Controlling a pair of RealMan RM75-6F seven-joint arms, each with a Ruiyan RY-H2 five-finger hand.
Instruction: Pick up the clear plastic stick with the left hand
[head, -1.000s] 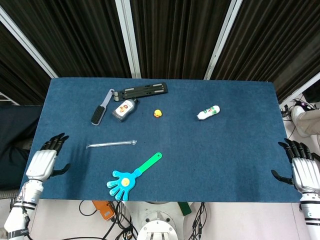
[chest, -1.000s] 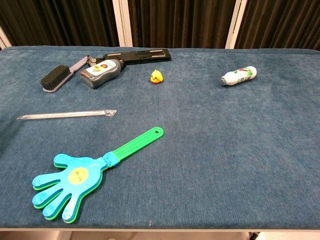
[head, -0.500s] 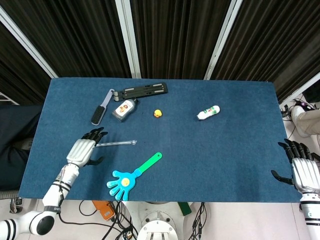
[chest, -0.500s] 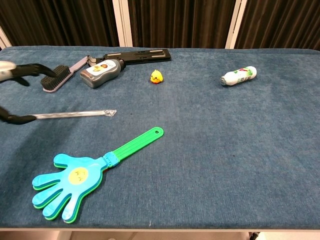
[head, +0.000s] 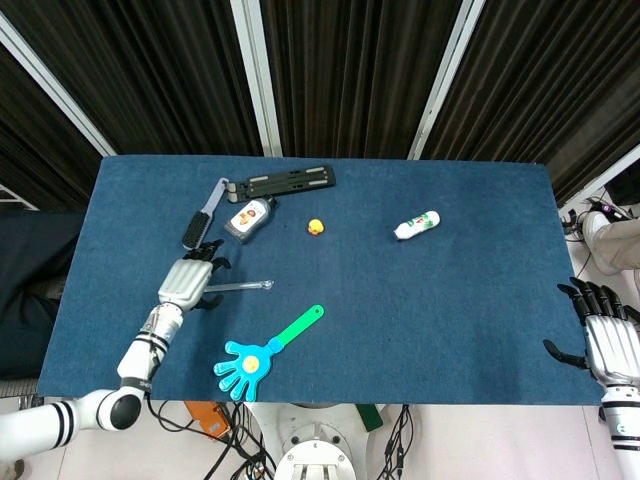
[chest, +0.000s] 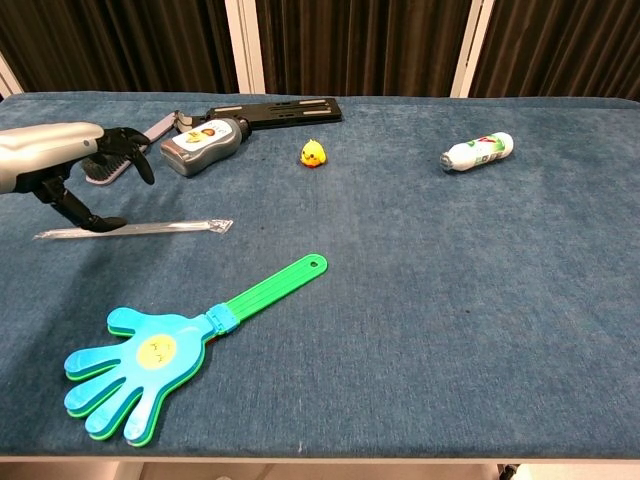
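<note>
The clear plastic stick (head: 242, 286) lies flat on the blue table (head: 450, 300), left of centre, with its pointed end to the right. It also appears in the chest view as the stick (chest: 165, 228). My left hand (head: 184, 284) hovers over the stick's left end with its fingers apart and curved down. In the chest view the left hand (chest: 62, 158) has a thumb tip down at the stick's left part, and nothing is gripped. My right hand (head: 607, 338) rests open off the table's right front corner.
A black brush (head: 200, 216) and a grey bottle (head: 249, 217) lie just beyond the left hand. A black bracket (head: 290, 181), a yellow duck (head: 316, 227) and a white bottle (head: 416, 225) lie further back. A blue-green hand clapper (head: 262, 352) lies near the front edge.
My left hand has moved from the table's left front edge rightwards and inwards until it is over the stick's left end. The stick and the right hand have stayed put.
</note>
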